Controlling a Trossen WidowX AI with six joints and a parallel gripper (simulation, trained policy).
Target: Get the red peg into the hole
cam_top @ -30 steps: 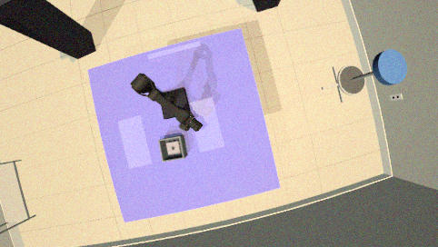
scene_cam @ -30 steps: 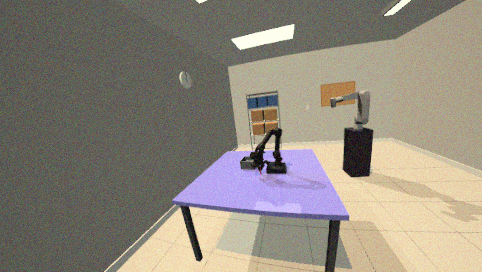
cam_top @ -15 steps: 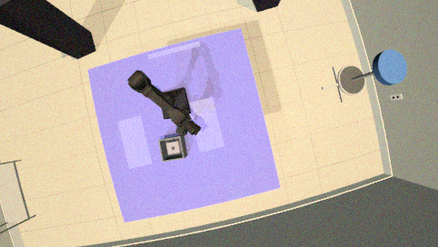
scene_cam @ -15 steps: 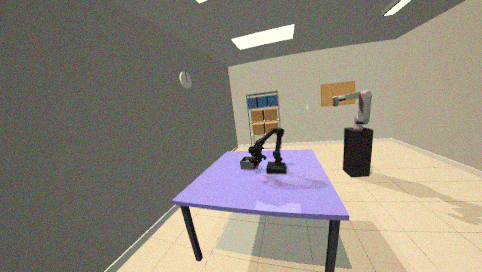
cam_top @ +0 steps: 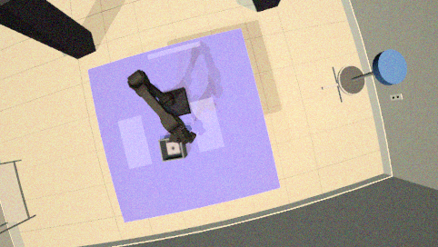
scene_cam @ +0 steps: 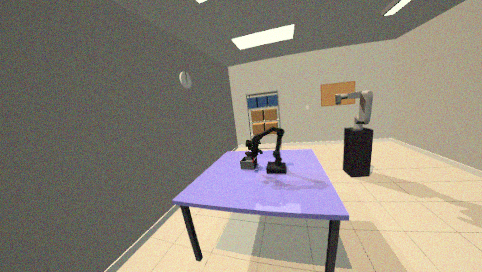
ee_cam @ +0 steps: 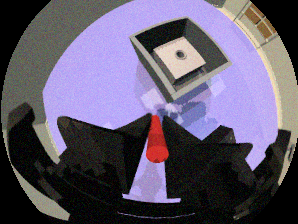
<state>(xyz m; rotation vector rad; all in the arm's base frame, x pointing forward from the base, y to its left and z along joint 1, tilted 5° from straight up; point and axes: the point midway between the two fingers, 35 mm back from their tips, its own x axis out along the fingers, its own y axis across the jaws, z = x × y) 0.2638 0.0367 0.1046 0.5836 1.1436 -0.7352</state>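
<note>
The red peg (ee_cam: 157, 150) (scene_cam: 253, 160) is held between the fingers of my gripper (ee_cam: 157, 118) (cam_top: 190, 137), which is shut on it. In the wrist view the peg's round end faces the camera. The open grey box (ee_cam: 202, 82) (cam_top: 163, 158) (scene_cam: 247, 165) stands on the table, ahead of the fingers in the wrist view. The pale plate (ee_cam: 171, 64) (cam_top: 177, 153) with its round hole (ee_cam: 180, 54) shows at the bottom of the box. The gripper is above and beside the box, near its rim in the top view. The peg's far end is hard to make out.
The purple table (cam_top: 236, 172) (scene_cam: 225, 192) carries the dark arm base (cam_top: 182, 102) (scene_cam: 276, 168) close to the box. The arm's links pass over the base side of the box. Another robot on a black pedestal (scene_cam: 357, 152) stands on the floor away from the table.
</note>
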